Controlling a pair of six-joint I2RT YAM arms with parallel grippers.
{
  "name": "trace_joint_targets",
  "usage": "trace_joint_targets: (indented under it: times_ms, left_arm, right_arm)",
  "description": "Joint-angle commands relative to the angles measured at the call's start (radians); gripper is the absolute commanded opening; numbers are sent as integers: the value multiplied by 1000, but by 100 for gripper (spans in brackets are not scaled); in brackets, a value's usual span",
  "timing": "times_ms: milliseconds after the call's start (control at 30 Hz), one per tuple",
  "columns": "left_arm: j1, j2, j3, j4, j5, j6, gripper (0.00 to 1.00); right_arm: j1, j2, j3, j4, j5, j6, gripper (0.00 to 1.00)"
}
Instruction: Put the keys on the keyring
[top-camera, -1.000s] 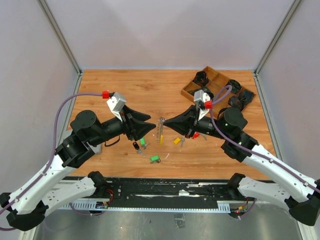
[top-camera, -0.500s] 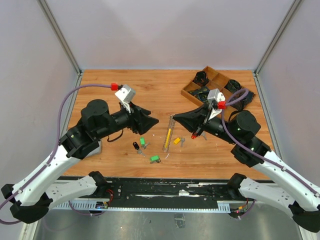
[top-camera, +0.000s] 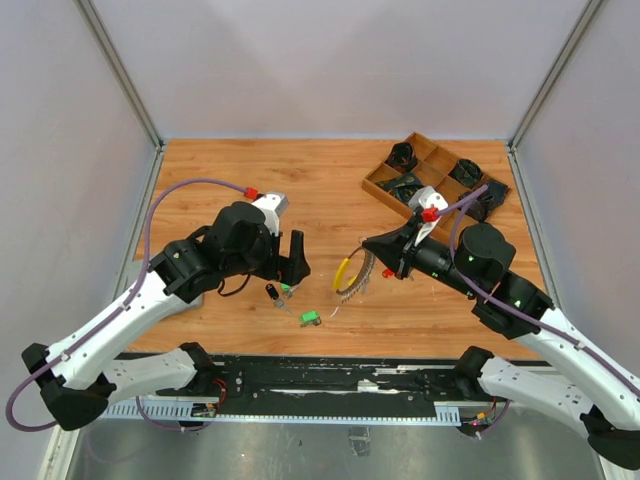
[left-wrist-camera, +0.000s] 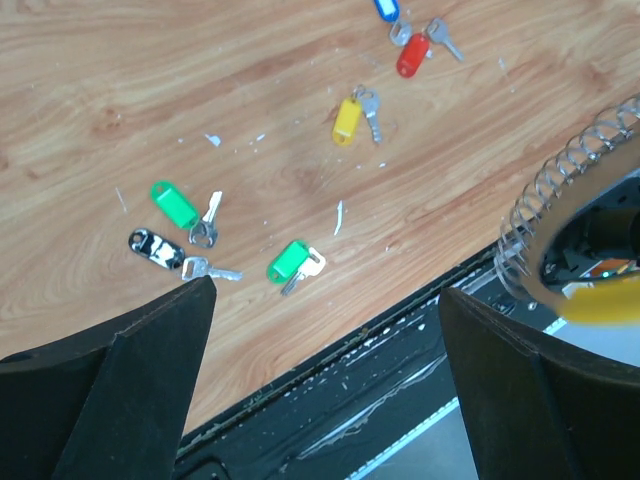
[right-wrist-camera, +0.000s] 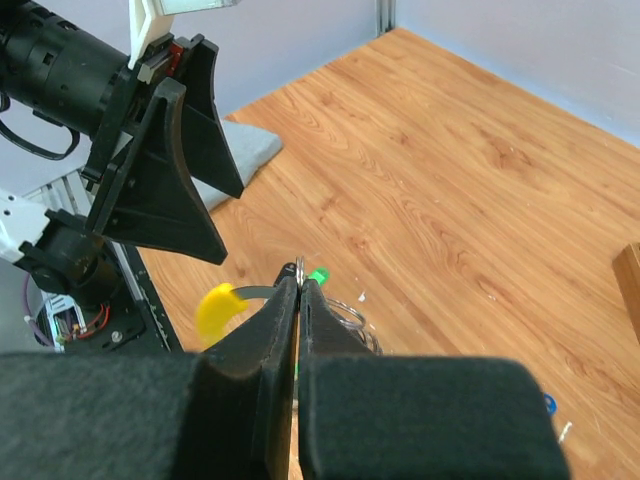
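Nearest the table's (top-camera: 250, 180) front edge lies a green key (top-camera: 310, 318). Just beyond it, a black-tagged key (top-camera: 272, 291) and a second green key (top-camera: 285, 285) lie just beside the left gripper (top-camera: 300, 262), whose jaws gape wide with nothing between them. Right of these the keyring (top-camera: 352, 272) hangs above the wood, its wire pinched in the right gripper (right-wrist-camera: 300, 282), which is clamped tight. A yellow key (left-wrist-camera: 346, 120), a red key (left-wrist-camera: 411, 55) and a blue key (left-wrist-camera: 385, 8) lie loose farther on. A tray (top-camera: 372, 186) sits at the far right corner
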Motion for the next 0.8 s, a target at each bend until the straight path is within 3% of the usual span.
trace_joint_targets:
  times_ms: [0, 167, 367, 467, 767]
  left_arm:
    - [-4, 21, -27, -31, 2, -4, 100]
    - [-5, 14, -3, 4, -15, 16, 100]
    - [-4, -136, -28, 263, -66, 40, 98]
    - [-5, -172, -39, 399, -39, 74, 95]
    - [-41, -151, -6, 605, 112, 146, 87]
  right_arm:
    - [8, -31, 38, -54, 25, -36, 0]
    - [8, -45, 37, -100, 11, -55, 0]
    - [8, -42, 47, -95, -48, -85, 0]
    - [8, -35, 60, -77, -92, -92, 0]
    - [-4, -30, 109, -18, -141, -99, 0]
